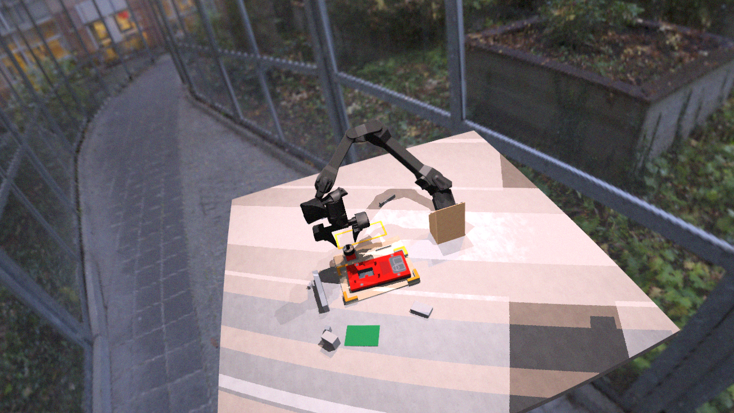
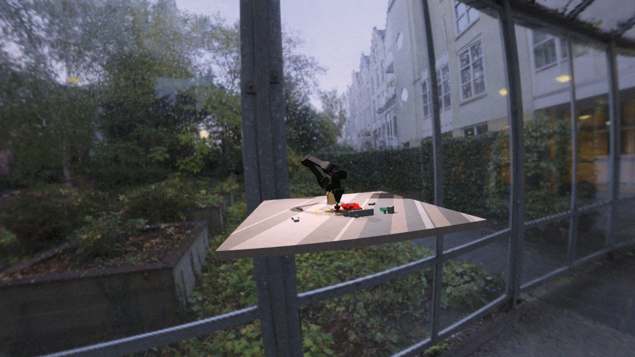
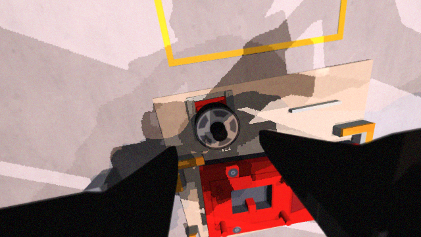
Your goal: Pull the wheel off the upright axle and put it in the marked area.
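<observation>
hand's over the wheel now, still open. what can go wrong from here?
1. The wheel sits still on its axle, below the open hand and about centred between the fingers; closing now could miss or clip the rim.
2. The red block lies right beneath the fingers, so descending may strike it.
3. The yellow marked area is narrow and beside the board, so a sloppy drop could land the wheel on its line.
</observation>
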`<state>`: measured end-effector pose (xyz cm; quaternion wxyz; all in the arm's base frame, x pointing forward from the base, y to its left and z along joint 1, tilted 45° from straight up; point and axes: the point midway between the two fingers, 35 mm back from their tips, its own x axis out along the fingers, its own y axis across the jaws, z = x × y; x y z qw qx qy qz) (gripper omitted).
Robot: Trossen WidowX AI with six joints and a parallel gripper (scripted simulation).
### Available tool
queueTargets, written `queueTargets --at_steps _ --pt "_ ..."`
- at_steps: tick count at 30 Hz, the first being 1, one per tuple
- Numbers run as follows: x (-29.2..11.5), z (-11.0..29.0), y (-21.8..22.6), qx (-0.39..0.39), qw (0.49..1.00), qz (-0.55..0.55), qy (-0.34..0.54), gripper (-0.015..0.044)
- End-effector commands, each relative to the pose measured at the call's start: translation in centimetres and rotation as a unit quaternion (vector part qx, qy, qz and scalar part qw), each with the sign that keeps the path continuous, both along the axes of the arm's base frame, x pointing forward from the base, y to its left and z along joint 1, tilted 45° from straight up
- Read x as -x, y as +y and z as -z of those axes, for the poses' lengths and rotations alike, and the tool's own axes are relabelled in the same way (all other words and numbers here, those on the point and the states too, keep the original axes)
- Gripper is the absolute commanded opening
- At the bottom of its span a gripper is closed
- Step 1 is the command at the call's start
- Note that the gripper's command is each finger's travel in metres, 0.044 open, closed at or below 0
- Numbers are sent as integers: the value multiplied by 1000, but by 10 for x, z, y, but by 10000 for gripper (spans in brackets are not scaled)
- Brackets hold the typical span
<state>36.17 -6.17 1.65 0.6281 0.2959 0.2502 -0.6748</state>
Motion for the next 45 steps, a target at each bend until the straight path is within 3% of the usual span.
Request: queueTargets --at_steps 1,6,9,18,24,45 --pt "4 18 -18 4 1000 0 7 300" --pt "5 23 -26 5 1000 0 7 300" --pt "5 20 -25 2 1000 5 6 221" --pt "5 20 -25 2 1000 5 6 161" --pt "5 19 -24 2 1000 5 6 4" --pt "5 15 -19 2 1000 4 6 0"
